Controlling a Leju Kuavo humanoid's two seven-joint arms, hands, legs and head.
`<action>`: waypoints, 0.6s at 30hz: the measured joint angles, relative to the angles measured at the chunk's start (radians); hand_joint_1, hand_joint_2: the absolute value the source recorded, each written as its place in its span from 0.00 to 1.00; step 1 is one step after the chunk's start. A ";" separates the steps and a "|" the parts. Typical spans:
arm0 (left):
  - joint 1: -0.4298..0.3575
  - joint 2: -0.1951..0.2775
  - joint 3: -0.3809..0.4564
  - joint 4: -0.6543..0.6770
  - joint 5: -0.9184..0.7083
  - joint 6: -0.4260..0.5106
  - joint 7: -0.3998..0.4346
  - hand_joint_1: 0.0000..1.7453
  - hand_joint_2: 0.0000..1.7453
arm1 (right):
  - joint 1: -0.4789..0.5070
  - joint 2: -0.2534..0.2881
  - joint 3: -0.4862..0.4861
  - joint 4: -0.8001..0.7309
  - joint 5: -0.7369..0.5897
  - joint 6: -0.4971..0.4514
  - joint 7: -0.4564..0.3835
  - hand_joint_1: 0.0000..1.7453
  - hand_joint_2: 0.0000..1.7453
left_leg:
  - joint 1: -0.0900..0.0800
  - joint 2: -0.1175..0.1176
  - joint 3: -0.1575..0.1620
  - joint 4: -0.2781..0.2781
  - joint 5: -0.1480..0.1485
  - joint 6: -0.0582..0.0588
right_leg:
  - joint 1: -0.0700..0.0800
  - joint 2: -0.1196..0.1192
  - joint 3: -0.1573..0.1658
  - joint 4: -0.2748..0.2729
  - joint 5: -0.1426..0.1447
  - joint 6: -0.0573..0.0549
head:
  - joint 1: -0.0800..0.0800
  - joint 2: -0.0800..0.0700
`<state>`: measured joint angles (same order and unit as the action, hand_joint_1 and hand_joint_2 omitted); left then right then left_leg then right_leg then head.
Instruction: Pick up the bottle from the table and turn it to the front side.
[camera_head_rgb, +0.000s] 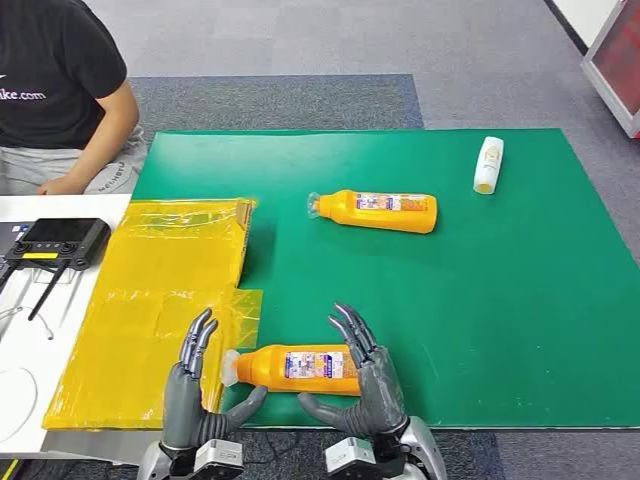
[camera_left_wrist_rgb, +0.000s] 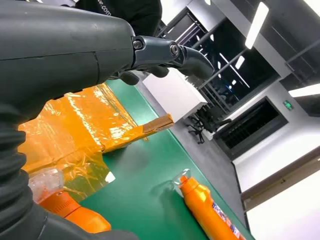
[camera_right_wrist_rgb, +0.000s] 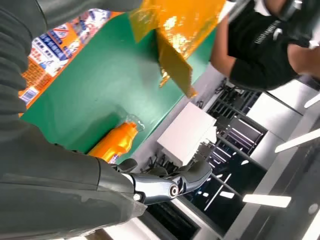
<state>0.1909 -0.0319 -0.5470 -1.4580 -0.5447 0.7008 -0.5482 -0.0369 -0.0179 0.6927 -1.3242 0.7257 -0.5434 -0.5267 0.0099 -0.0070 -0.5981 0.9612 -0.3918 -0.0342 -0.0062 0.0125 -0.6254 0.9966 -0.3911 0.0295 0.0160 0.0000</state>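
While both hands, left hand (camera_head_rgb: 198, 385) and right hand (camera_head_rgb: 364, 378), are spreading empty fingers, the near bottle (camera_head_rgb: 296, 368), probably rigid and slick, is inviting a mid-body grasp.

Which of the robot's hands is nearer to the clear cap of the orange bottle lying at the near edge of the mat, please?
Left. The left hand stands open right beside the cap, while the right hand is open at the near bottle's base end.

Bare green mat (camera_head_rgb: 490, 320) right of my right hand (camera_head_rgb: 370, 380); crinkled yellow plastic sheet (camera_head_rgb: 151, 300) borders my left hand (camera_head_rgb: 192, 385).
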 joint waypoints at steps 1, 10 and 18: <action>0.000 0.000 0.000 0.000 0.000 0.000 0.002 0.00 1.00 | -0.004 0.000 0.001 0.009 0.033 -0.008 0.016 0.00 1.00 | 0.000 0.000 0.000 0.000 0.000 0.000 | 0.000 0.000 0.000 0.000 0.000 0.000 | 0.000 0.000; -0.009 0.000 -0.001 0.000 0.001 0.000 0.014 0.00 1.00 | -0.090 -0.004 0.040 0.154 0.245 0.009 0.157 0.00 1.00 | 0.000 0.000 0.000 0.000 0.000 0.000 | 0.000 0.000 0.000 0.000 0.000 0.000 | 0.000 0.000; -0.008 0.000 -0.001 0.000 0.000 0.000 0.016 0.00 1.00 | -0.143 -0.021 0.067 0.189 0.180 0.208 0.250 0.00 1.00 | 0.000 0.000 0.000 0.000 0.000 0.000 | 0.000 0.000 0.000 0.000 0.000 0.000 | 0.000 0.000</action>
<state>0.1829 -0.0320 -0.5478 -1.4580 -0.5452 0.7008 -0.5325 -0.1801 -0.0385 0.7598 -1.1349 0.9053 -0.3355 -0.2769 0.0099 -0.0069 -0.5978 0.9613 -0.3913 -0.0342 -0.0062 0.0125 -0.6253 0.9966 -0.3909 0.0295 0.0159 0.0000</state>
